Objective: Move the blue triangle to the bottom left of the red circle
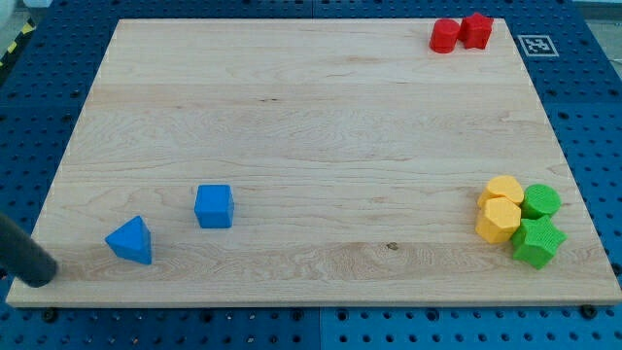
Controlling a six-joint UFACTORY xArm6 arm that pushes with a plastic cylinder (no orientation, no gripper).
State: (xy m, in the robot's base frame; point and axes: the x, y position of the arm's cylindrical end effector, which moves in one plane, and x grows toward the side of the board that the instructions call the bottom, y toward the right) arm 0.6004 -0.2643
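The blue triangle [131, 240] lies near the board's bottom left. The red circle [445, 35] sits at the view's top right, touching a red star-shaped block [476, 30] on its right. My rod enters from the view's left edge, and my tip [41, 277] rests at the board's bottom left corner, to the left of and slightly below the blue triangle, apart from it.
A blue cube [214, 206] sits just right of and above the triangle. At the view's right edge, two yellow blocks [501, 209] and two green blocks [537, 226] are clustered. The wooden board [311, 126] lies on a blue pegboard.
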